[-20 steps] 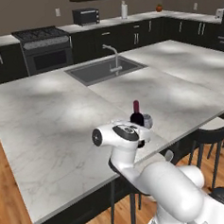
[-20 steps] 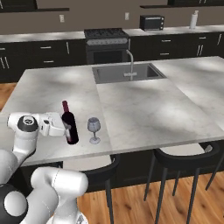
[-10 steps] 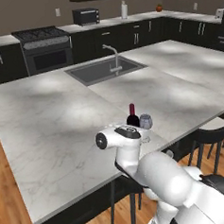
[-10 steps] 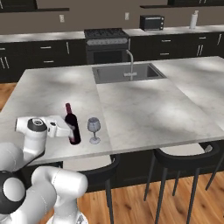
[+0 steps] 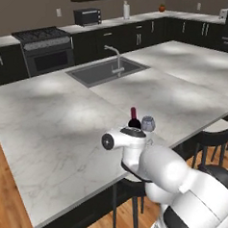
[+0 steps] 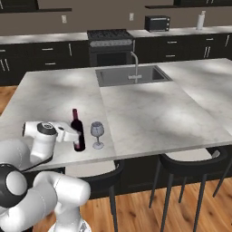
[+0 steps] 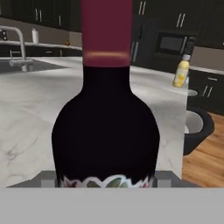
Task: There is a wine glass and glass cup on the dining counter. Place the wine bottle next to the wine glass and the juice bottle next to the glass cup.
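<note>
The wine bottle (image 6: pixel 77 131) stands upright on the marble tabletop (image 6: pixel 149 113) of the dining island, close to its near edge. The wine glass (image 6: pixel 97 134) stands just beside it, on the side away from the arm in the right base view, with a narrow gap between the two. In the left base view the dark red neck of the bottle (image 5: pixel 133 117) and the bowl of the glass (image 5: pixel 148 123) rise just beyond the white wrist of the arm.

The gripper (image 6: pixel 74 134) reaches in level with the tabletop from the side of the bottle opposite the glass, and the white hand lies against the bottle's lower body. In the hand view the bottle (image 7: pixel 105 127) sits dead centre and very close, its dark shoulders and red capped neck upright, the top edge of the red-and-white label showing at the bottom. It lies right in line with the jaws, but the fingertips are hidden, so I cannot tell whether the jaws are spread around the bottle or pinching it.

Farther off in the hand view, the juice bottle (image 7: pixel 180 71) stands upright on the same marble tabletop, towards its far end, well apart from the wine bottle and glass. The steel sink (image 6: pixel 132 75) with its tap (image 6: pixel 135 66) is set into the far half of the tabletop.
</note>
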Motion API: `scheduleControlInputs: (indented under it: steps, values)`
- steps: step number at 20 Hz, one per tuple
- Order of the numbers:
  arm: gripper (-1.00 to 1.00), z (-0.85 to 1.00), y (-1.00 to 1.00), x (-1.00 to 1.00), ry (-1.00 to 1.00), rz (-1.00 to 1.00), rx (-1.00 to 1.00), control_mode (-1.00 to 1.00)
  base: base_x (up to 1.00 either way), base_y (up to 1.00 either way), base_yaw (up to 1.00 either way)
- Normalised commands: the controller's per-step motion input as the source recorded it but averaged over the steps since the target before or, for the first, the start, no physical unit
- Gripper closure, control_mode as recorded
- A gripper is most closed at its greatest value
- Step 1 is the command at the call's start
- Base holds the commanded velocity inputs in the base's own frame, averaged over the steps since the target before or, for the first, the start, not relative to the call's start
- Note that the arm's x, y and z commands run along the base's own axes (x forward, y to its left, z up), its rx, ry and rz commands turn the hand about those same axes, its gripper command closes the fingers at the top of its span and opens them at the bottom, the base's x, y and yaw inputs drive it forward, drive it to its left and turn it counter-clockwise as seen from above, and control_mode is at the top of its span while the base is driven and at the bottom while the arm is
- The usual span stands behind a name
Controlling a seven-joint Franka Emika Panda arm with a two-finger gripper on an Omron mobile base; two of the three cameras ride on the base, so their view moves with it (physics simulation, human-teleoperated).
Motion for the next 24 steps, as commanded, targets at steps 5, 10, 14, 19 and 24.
scheduleControlInputs:
  steps: [5,10,14,19,24]
  values:
    - [1.00,-0.24,0.00,0.14,0.03,0.07,0.06,-1.00,0.00,0.00,0.00]
    - [1.00,-0.22,-0.03,0.10,-0.01,0.08,0.01,-1.00,0.00,0.00,0.00]
    - [1.00,-0.16,-0.04,0.07,-0.04,0.08,0.00,-1.00,0.00,0.00,0.00]
    - [1.00,-0.09,-0.10,0.11,-0.05,0.07,0.00,-1.00,0.00,0.00,0.00]
    - [1.00,-0.11,-0.10,0.13,-0.02,0.03,0.01,-1.00,0.00,0.00,0.00]
